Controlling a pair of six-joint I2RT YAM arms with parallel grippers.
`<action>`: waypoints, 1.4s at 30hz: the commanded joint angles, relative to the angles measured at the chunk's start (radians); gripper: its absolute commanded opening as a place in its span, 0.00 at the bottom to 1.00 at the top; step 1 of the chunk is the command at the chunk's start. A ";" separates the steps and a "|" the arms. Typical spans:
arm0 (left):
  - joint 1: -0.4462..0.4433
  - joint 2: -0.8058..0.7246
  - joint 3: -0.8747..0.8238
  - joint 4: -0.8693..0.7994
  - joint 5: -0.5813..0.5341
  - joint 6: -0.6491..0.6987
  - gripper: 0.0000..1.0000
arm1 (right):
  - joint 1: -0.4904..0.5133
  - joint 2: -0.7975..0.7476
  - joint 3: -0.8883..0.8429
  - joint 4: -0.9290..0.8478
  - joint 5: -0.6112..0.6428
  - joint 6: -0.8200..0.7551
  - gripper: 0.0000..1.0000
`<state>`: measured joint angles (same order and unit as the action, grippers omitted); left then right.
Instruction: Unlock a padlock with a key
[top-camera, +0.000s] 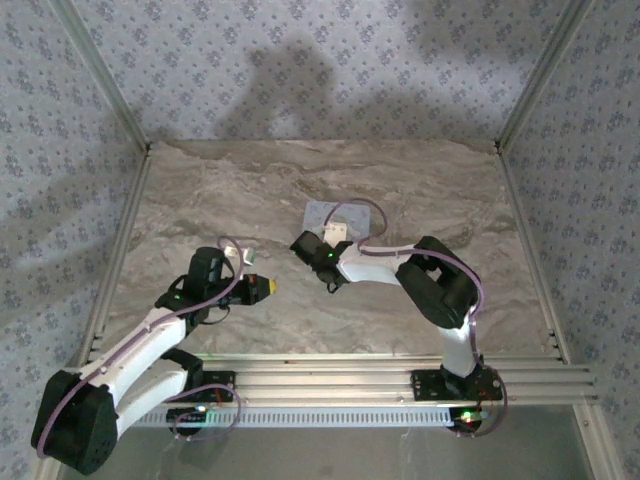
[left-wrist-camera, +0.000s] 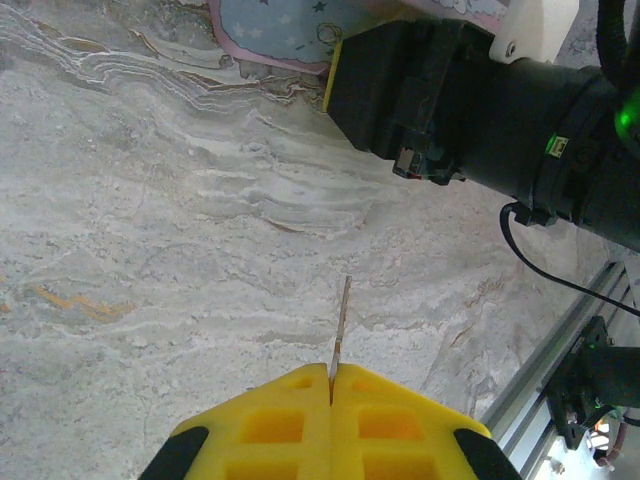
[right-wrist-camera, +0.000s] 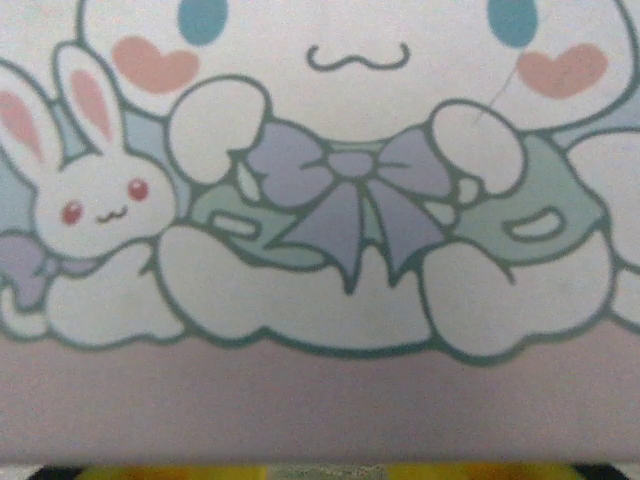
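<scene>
Your left gripper sits closest in its wrist view, its yellow fingers pressed together and clamped on the key. The thin blade stands out beyond the fingertips over the bare marble table, touching nothing. So the key is in hand, and that part of the job looks settled.

Further out, your right gripper is down at the near edge of the light-blue cartoon tin. Its camera is pressed so close to the printed lid that only slivers of yellow fingertip show along the bottom. You cannot tell from these whether its fingers are apart or together, or whether they hold anything.

There is a small dark loop just beside the right gripper. It is too small to say for certain whether or not it is the padlock.

My judgement is that you are early to midway through the task. The key is well apart from the tin and not yet lined up with any keyhole. Bringing the blade across, seating it, turning it and freeing the shackle all remain.
</scene>
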<state>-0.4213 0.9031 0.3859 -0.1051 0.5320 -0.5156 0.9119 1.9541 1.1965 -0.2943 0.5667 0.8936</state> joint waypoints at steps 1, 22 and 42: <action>-0.007 -0.015 -0.015 -0.008 0.019 0.032 0.00 | 0.001 0.016 0.045 -0.005 0.043 -0.036 0.29; -0.031 0.053 -0.054 0.281 0.079 0.110 0.00 | -0.070 -0.172 0.027 -0.114 -0.416 -0.125 0.01; -0.101 0.241 -0.048 0.433 0.086 0.109 0.00 | -0.148 -0.274 -0.210 0.046 -0.536 -0.306 0.00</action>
<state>-0.5098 1.1370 0.3149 0.2935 0.6132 -0.4118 0.7635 1.7058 1.0065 -0.2962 0.0368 0.6357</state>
